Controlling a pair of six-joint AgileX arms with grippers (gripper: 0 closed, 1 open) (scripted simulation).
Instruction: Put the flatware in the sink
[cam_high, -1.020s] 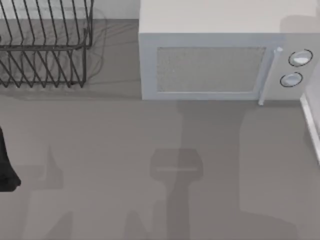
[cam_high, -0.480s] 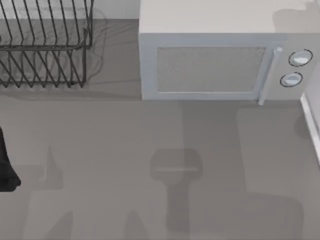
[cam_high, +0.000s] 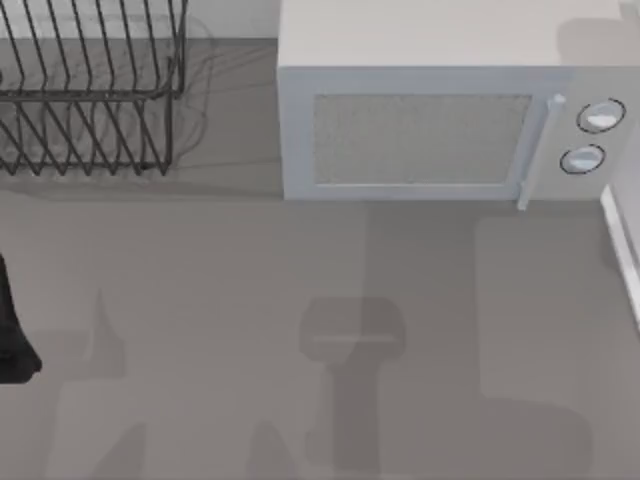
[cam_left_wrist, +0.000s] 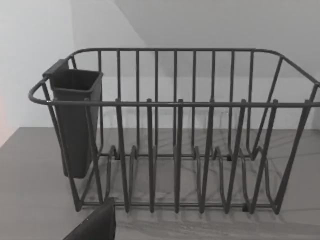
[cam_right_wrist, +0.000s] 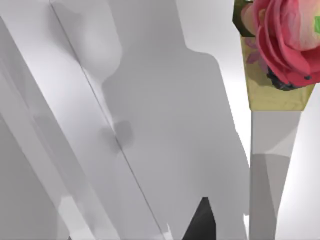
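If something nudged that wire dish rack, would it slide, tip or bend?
The dish rack looks like thin open wire, so probably light and apt to slide. Its broad base suggests it won't tip readily. The dark cup hung on one end might weigh that side slightly.

I see a wire dish rack (cam_high: 90, 90) at the counter's (cam_high: 220, 300) back left, with a white microwave (cam_high: 440, 120) beside it.

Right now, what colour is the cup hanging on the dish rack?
Dark grey cup, matching the dish rack; left wrist view shows it best.
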